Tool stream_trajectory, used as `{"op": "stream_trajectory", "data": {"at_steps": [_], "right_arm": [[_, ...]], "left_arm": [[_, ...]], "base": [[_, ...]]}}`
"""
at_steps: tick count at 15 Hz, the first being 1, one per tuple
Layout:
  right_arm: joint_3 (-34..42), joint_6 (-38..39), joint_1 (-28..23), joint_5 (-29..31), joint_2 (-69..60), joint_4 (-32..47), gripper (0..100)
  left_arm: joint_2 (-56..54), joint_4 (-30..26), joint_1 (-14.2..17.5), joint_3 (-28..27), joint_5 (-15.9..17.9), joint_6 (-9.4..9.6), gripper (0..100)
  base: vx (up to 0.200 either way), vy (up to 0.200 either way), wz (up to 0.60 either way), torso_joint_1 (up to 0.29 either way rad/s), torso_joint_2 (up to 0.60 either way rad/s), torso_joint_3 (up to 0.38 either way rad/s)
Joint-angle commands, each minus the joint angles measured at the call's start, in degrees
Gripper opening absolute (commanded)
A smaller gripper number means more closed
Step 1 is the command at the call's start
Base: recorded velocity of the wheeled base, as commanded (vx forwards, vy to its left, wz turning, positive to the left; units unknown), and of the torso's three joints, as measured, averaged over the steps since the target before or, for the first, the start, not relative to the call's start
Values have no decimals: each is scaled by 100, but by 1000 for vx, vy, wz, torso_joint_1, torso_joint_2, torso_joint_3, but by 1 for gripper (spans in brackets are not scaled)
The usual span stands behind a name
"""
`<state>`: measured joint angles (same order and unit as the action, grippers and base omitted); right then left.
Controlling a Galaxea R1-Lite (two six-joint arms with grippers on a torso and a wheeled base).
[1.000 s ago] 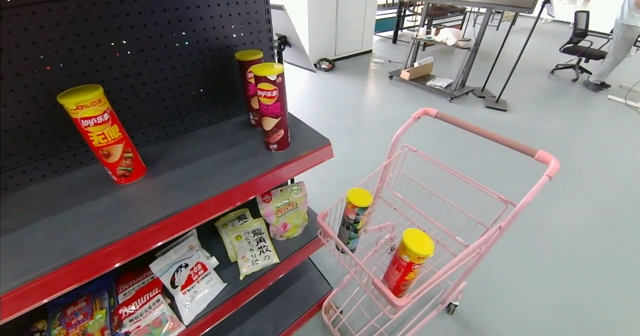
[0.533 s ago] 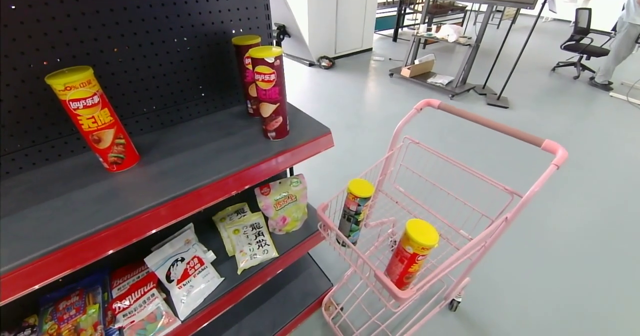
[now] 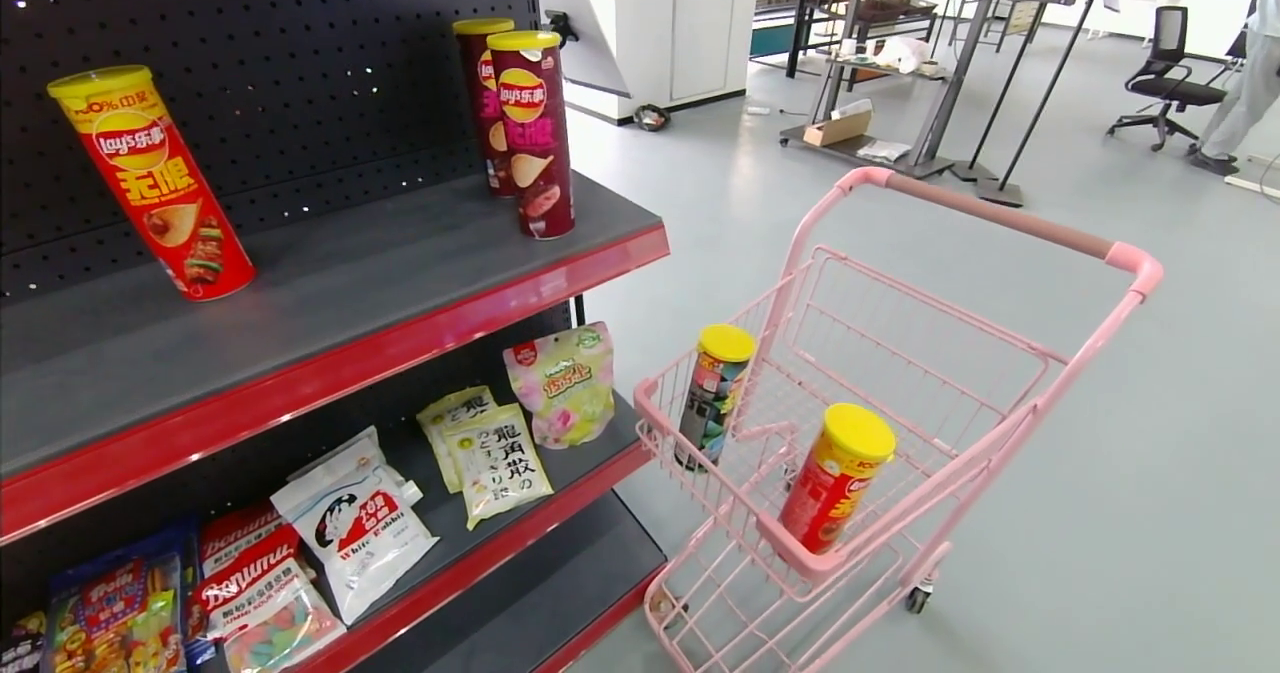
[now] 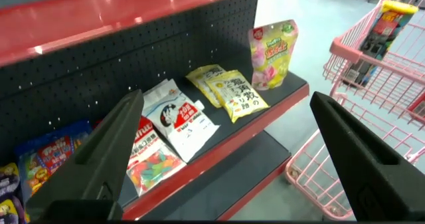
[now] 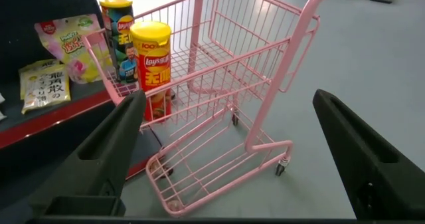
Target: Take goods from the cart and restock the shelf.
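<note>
Done so far: we count three cans standing on the top shelf [image 3: 350,293]. A red can [image 3: 150,183] is at 9 o'clock in the head view, and two maroon cans [image 3: 530,133] stand close together at 12 o'clock, near the shelf's end.
Left to do: two cans stand in the cart [image 3: 1000,223] at 4 o'clock. A dark can [image 3: 712,393] is in the corner nearest the shelf, with a second red can [image 3: 835,493] near it at the front rim.
Left gripper [image 4: 227,98]: fingers spread wide and holding nothing, facing the snack bags [image 4: 176,117] on the lower shelf.
Right gripper [image 5: 229,94]: fingers spread wide and empty, facing the cart.
Our reading: we are about midway. We judge a reach into the cart comes next, and there is free room between the red and maroon cans.
</note>
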<state>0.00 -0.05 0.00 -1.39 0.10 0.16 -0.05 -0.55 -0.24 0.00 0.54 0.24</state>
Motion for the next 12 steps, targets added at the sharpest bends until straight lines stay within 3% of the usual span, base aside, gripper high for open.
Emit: {"op": "stream_trajectory", "data": {"at_steps": [1, 8, 9, 10, 11, 12], "right_arm": [[0, 5, 0, -2, -1, -7, 100], [-79, -39, -9, -37, 298, -25, 100], [-765, 22, 79, -160, 860, -42, 100], [-2619, 752, 158, -169, 2732, -69, 100], [-3656, 1235, 193, -230, 3787, -42, 100], [-4052, 1165, 193, -459, 4631, -77, 100]], "left_arm": [[5, 11, -2, 0, -1, 2, 100], [5, 20, -2, 0, -1, 2, 100], [5, 20, -2, 0, -1, 2, 100], [5, 11, -2, 0, -1, 2, 100], [5, 11, -2, 0, -1, 2, 100], [5, 11, -2, 0, -1, 2, 100]], "base": [[0, 0, 0, -129, 378, 232], [0, 0, 0, -17, 59, 45], [0, 0, 0, 0, 0, 0], [0, 0, 0, 0, 0, 0], [0, 0, 0, 0, 0, 0], [0, 0, 0, 0, 0, 0]]}}
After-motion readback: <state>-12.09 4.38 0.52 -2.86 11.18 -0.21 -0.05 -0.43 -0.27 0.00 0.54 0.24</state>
